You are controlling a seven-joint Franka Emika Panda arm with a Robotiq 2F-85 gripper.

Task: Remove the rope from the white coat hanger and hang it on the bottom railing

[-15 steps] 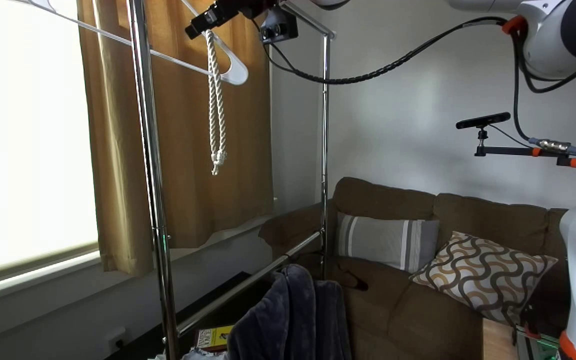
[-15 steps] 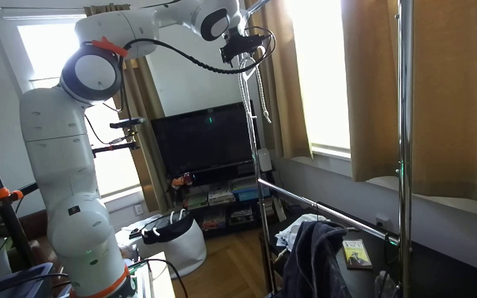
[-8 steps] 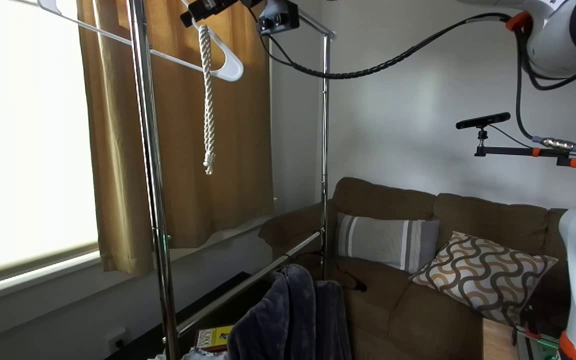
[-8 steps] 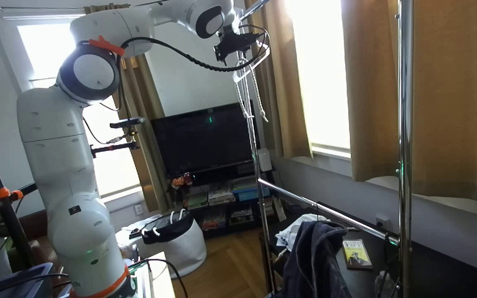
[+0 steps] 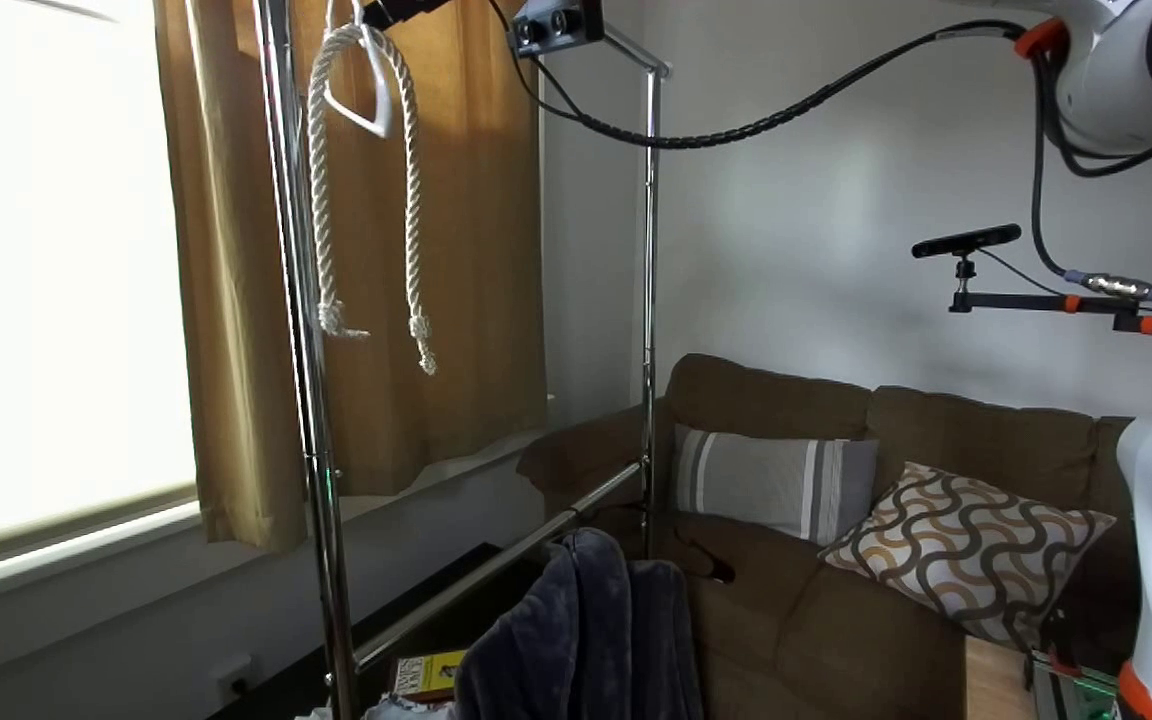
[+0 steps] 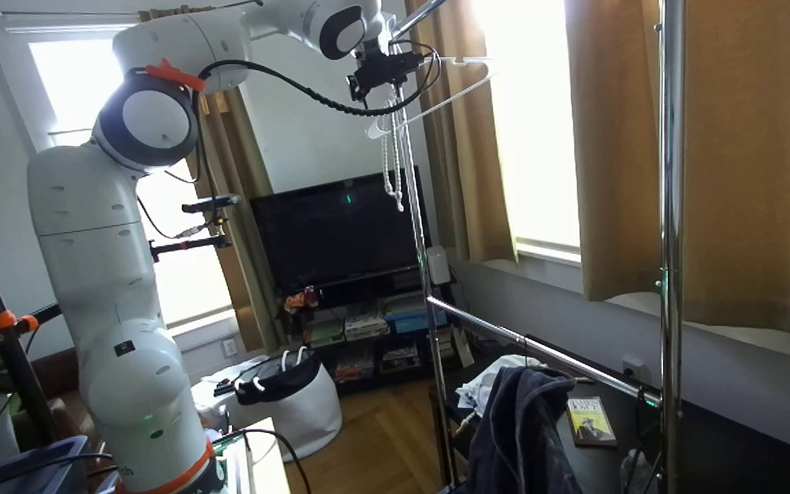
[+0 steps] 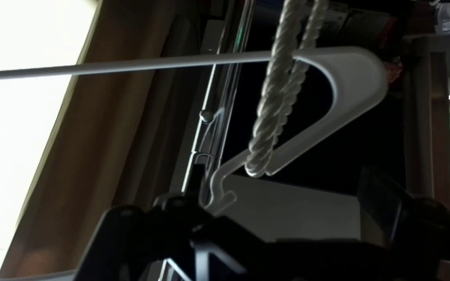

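Thick white twisted rope (image 7: 272,93) is slung over the sloping shoulder of a white plastic coat hanger (image 7: 359,76), way up high by the chrome tube clothes rack (image 6: 671,206). Both halves dangle down, and from where I'm standing each end looks knotted with a scruffy little tail. The black two-finger gripper (image 7: 283,173) is right up there with it, and its fingers (image 7: 381,205) are spread wide apart. The hanger's plastic curls in right next to one of them, but honestly I can't tell if they touch. In the wrist view the rope's bend shows up between the two, hard to judge how far in or out.

Shiny chrome bottom railing (image 6: 554,355) runs well below all this. Dark blue-grey plush cloth (image 6: 518,425) hangs off it in both exterior views, and a yellow-covered paperback book (image 6: 591,421) lies on the flat black table (image 6: 738,439) nearby. In an exterior view a brown fabric couch (image 5: 776,395) sits beyond the rack, with a grey striped pillow (image 5: 756,480) and a wavy-print orange, grey and white pillow (image 5: 966,550) on it. There's also a big black flat-screen TV (image 6: 340,233) and some long tan curtains (image 6: 618,171) around
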